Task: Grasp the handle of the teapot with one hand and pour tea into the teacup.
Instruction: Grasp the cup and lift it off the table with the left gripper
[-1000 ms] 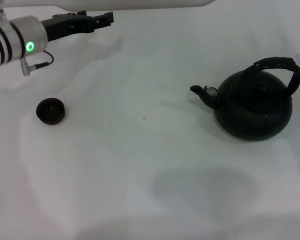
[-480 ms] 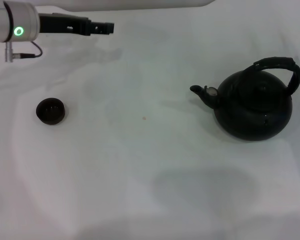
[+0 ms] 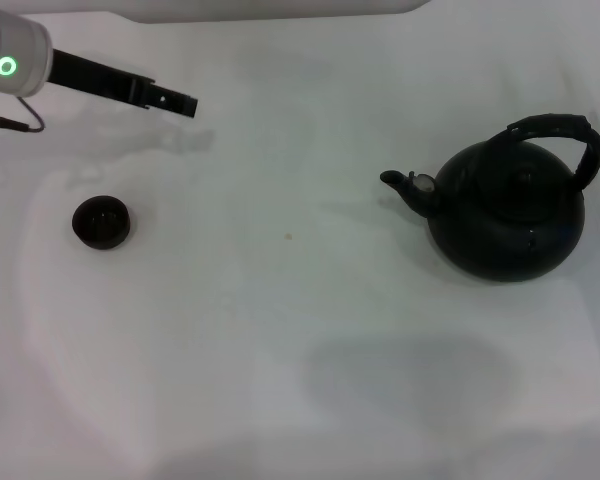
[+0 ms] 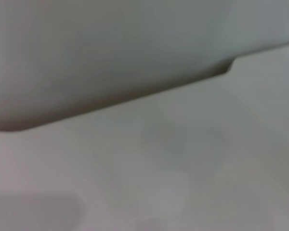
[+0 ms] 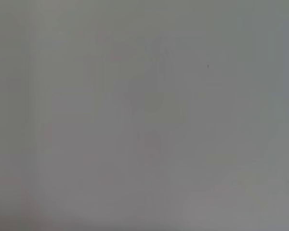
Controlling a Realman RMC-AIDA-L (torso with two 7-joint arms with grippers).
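The matte-black teapot (image 3: pixel 508 218) stands upright at the right of the white table in the head view. Its spout (image 3: pixel 404 186) points left, and its arched ribbed handle (image 3: pixel 563 132) rises over the top. The small black teacup (image 3: pixel 101 221) sits at the far left, well apart from the teapot. No tea shows. My left gripper (image 3: pixel 172 101) hovers at the back left, beyond and a little right of the teacup, holding nothing. My right gripper is out of view. The two wrist views show only blurred pale surfaces.
The white table (image 3: pixel 280 330) stretches between the teacup and the teapot. A tiny brown speck (image 3: pixel 288 237) lies near the middle. A faint shadow falls on the table in front of the teapot.
My left arm has drawn back to the left, and its gripper tip has swung lower and leftward, toward the area behind the teacup. The teapot and the teacup have not moved.
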